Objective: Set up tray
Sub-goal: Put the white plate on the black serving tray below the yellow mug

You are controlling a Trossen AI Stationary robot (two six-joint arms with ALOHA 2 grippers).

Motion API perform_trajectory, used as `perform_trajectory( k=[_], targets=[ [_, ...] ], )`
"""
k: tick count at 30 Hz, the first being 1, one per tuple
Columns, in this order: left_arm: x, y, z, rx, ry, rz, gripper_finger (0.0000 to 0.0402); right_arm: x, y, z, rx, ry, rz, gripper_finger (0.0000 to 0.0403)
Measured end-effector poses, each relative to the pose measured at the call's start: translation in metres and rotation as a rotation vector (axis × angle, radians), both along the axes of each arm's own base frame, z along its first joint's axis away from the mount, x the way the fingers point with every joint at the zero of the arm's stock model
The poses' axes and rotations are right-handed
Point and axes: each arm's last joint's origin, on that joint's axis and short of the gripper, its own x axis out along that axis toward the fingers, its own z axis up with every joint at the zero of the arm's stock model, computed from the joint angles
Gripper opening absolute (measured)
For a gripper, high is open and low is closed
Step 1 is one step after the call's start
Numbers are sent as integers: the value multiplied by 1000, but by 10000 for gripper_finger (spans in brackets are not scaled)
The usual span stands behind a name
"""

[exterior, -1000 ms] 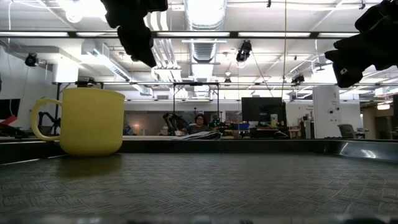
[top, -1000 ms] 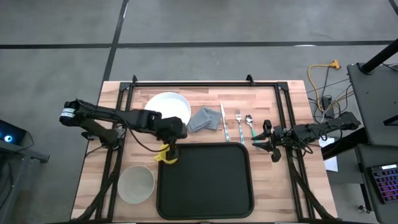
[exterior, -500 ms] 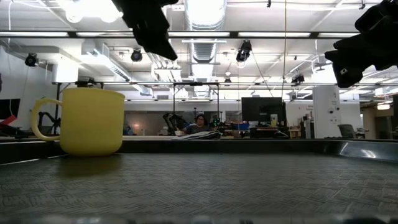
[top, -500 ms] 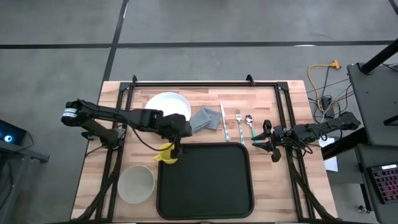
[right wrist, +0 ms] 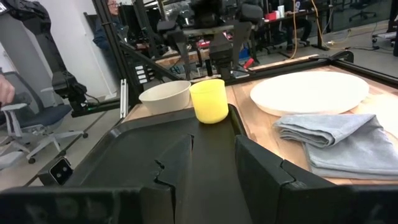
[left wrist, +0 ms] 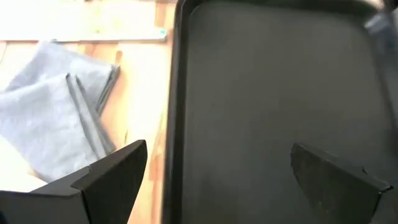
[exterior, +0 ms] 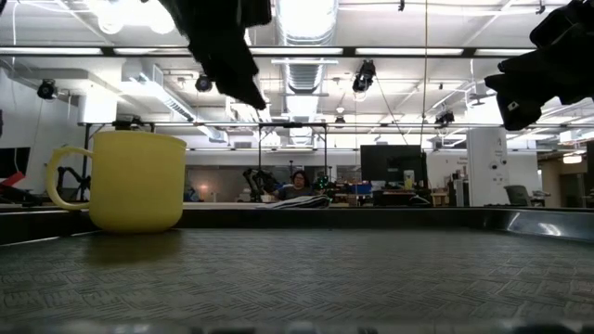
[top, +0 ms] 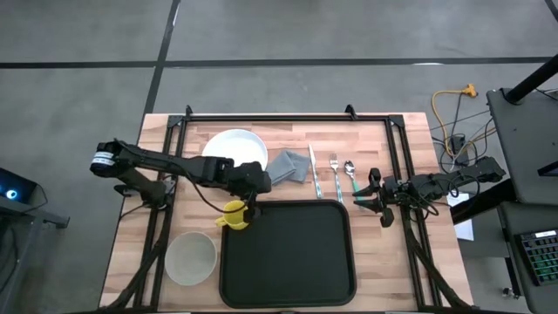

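Note:
The black tray [top: 288, 253] lies at the table's near middle. A yellow cup [top: 232, 213] stands upright in the tray's far left corner and shows in the low view as the cup [exterior: 130, 181]. My left gripper [top: 255, 194] hovers open just right of the cup, above the tray's far edge, pointing slantwise down; its own view shows the left gripper [left wrist: 217, 180] over the tray [left wrist: 273, 93] with nothing between the fingers. My right gripper [top: 357, 199] waits open at the tray's far right corner, held level, empty in its own view [right wrist: 214, 162].
A white plate [top: 237, 150], a folded grey napkin [top: 288, 166], a knife [top: 314, 171], a fork [top: 334, 169] and a spoon [top: 350, 172] lie in a row beyond the tray. A pale bowl [top: 192, 258] sits left of the tray.
My left gripper has moved a little toward the table's right edge, away from the yellow cup, and sunk slightly while tipping further down. It stays open. The cup has not moved.

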Motion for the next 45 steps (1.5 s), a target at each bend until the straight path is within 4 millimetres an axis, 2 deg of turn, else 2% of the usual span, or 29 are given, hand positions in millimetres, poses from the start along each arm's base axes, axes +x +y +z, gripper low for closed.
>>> perform_trajectory(
  k=[5,9,20,26,34,45],
  targets=[
    [2,0,-16,20,56,-18,372,0,0,0,0,0,0,112],
    [4,1,-20,75,61,-51,372,0,0,0,0,0,0,112],
    [2,11,-27,286,87,119,372,0,0,0,0,0,0,112],
    [-1,22,-34,274,113,169,372,0,0,0,0,0,0,112],
    [-10,44,-50,266,173,325,372,0,0,0,0,0,0,112],
    [-11,49,-50,236,158,433,372,0,0,0,0,0,0,112]
  ],
)
